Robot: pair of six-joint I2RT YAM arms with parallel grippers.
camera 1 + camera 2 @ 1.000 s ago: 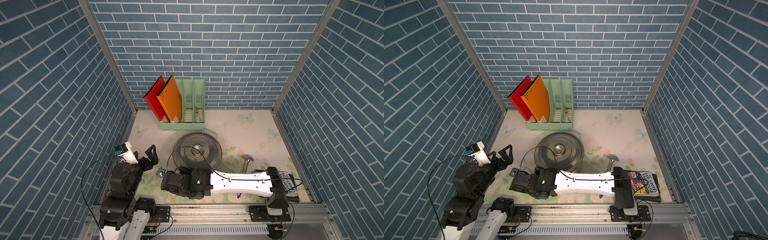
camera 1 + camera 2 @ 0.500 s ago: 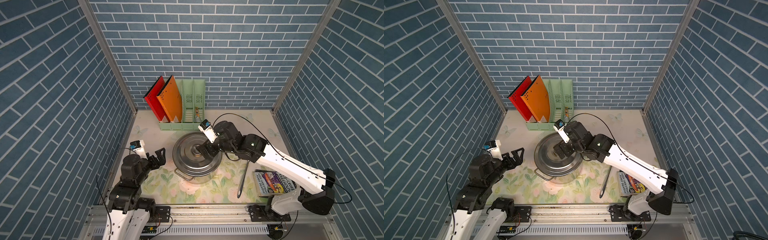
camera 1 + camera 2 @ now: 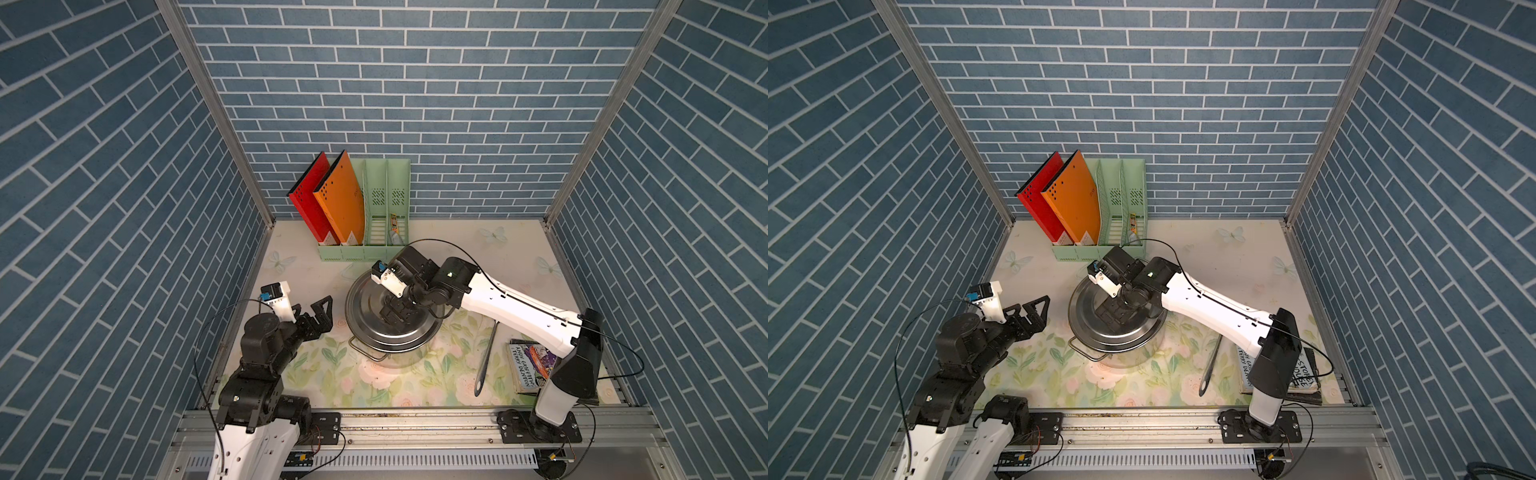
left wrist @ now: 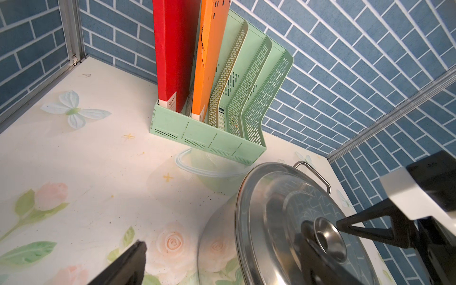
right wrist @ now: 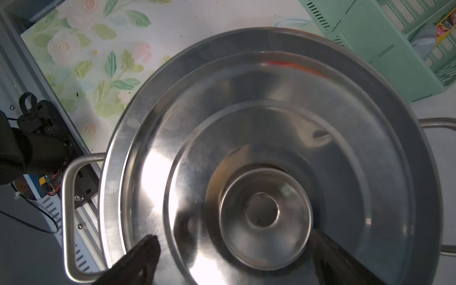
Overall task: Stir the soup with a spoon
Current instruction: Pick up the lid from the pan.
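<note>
– Straddling the knob (image 5: 264, 217) on the lid (image 3: 365, 307), our right gripper (image 5: 234, 244) stands spread wide.
– Our left gripper (image 3: 311, 305) gapes too; our spoon (image 3: 487, 359) lies near the table's (image 3: 353, 392) front edge, beside the book (image 3: 528, 365).

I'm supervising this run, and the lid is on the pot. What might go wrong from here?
The right gripper straddles the lid's shiny knob, jaws open; a shallow grip may slip and drop the lid.
The spoon lies flat on the mat beside the book, partly under the right arm; it may be hard to pinch.
</note>
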